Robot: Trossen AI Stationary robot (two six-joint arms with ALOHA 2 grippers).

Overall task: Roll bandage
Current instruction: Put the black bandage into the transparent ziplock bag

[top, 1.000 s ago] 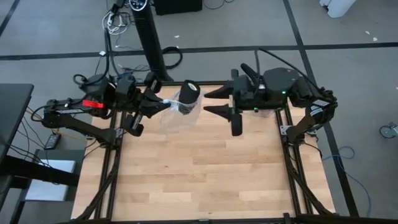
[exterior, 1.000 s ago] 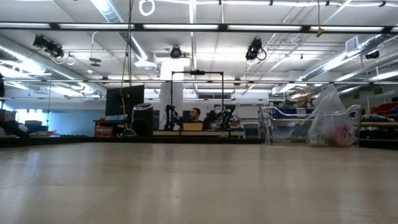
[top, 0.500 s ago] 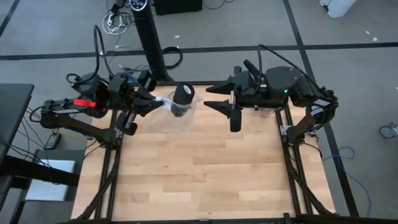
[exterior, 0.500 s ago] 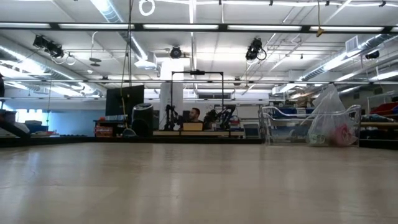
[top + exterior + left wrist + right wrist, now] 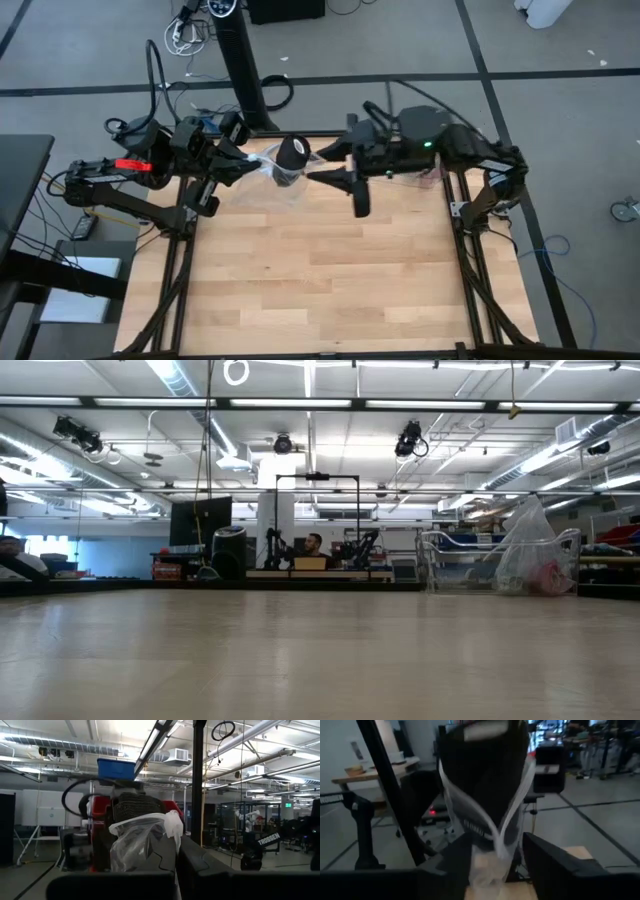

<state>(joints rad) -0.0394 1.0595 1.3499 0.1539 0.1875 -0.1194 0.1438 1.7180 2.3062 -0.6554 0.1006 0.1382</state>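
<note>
Up at the far edge of the table, around twelve o'clock in the high view, the bandage (image 5: 292, 153) is already a small dark cylinder, sitting partway inside a clear plastic bag (image 5: 280, 176) that hangs in the air rather than lying on the wood. From the left wrist view the roll (image 5: 133, 805) pokes out of the bag's open mouth, its long axis running roughly upright with the crumpled plastic (image 5: 140, 842) draped below it. The left gripper (image 5: 243, 165) sits just to the nine o'clock side of the bag, its jaws pinched tight on the plastic's edge, so it is carrying bag and roll together. The right gripper (image 5: 330, 165) faces in from three o'clock, jaws spread apart with the bag's edge between them, its tips close to the roll but not visibly touching it. In the right wrist view the dark roll (image 5: 482, 775) fills the space straight ahead, in line with the gap between the fingers (image 5: 560, 865), with the bag's white rim crossing in front. I would judge the rolling itself finished and the bagging under way; what matters next is that the roll lies dead ahead of the right claw, nearer than anything else, while the left only holds the wrapper. The wooden table (image 5: 320, 270) below is otherwise untouched by either arm.
</note>
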